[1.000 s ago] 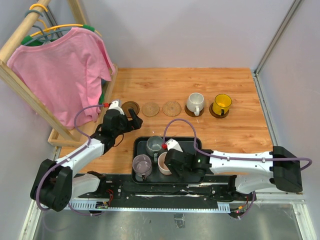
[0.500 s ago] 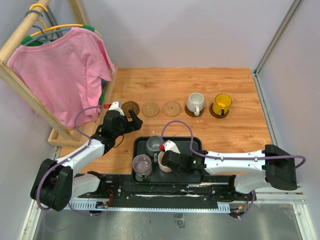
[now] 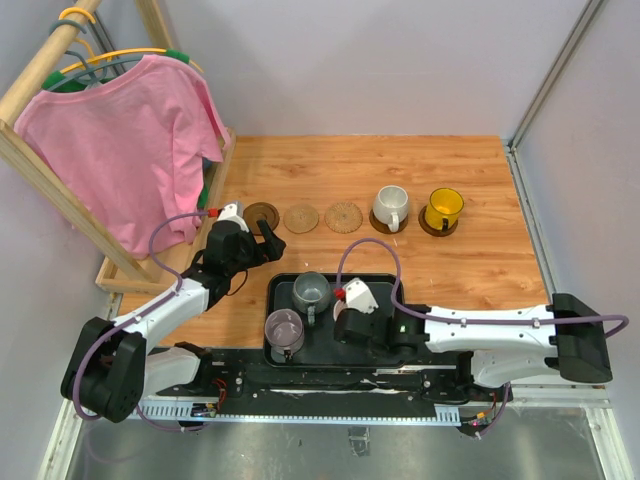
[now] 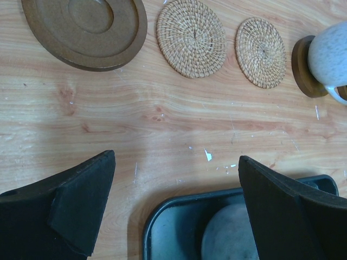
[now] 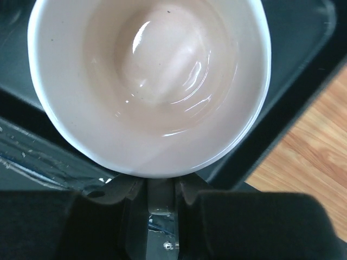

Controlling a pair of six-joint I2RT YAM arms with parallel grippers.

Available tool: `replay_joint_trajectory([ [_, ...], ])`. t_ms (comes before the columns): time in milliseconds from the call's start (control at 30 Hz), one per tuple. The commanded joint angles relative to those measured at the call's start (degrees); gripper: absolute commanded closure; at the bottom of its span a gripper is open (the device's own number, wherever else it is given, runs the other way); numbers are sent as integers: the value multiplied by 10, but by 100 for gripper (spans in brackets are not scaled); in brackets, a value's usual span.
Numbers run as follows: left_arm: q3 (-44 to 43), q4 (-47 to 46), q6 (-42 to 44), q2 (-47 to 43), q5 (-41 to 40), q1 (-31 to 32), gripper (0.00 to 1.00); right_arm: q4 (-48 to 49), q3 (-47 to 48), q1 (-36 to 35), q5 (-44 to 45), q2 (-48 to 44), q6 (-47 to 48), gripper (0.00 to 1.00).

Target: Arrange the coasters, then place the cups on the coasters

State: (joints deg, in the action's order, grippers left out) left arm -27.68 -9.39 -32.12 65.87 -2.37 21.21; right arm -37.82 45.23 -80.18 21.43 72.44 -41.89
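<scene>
Risk, top view: right pincer [image 3: 340, 322] could clip the grey-blue cup [image 3: 311, 290] just beside it when lifting from the tray [image 3: 380, 282]; left wrist: left pincer [image 4: 176, 162] spread, idle near the bare coasters [image 4: 191, 37]; right wrist: thin pinch, seemingly on the handle of the pink cup [image 5: 149, 81] in the tray, may slip.

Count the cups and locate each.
5. The off-white cup and yellow cup on coasters in the row; grey-blue cup and mauve cup in the black tray; pale pink cup also there, in the right gripper. It is mostly hidden from above.
</scene>
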Motion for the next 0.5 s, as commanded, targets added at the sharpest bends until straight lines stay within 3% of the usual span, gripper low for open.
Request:
replay_joint_trajectory([
  [0,-2,-11,-2,-3,5,4,0,-71,42,-6,126,-39,-72,99],
  [167,-7,-2,5,-4,-2,4,0,-89,84,10,208,-34,-72,99],
  [300,-10,0,8,-3,-4,4,1,-76,147,74,221,0,-42,99],
  [467,-17,10,20,-2,-10,4,0,8,212,167,206,47,29,99],
])
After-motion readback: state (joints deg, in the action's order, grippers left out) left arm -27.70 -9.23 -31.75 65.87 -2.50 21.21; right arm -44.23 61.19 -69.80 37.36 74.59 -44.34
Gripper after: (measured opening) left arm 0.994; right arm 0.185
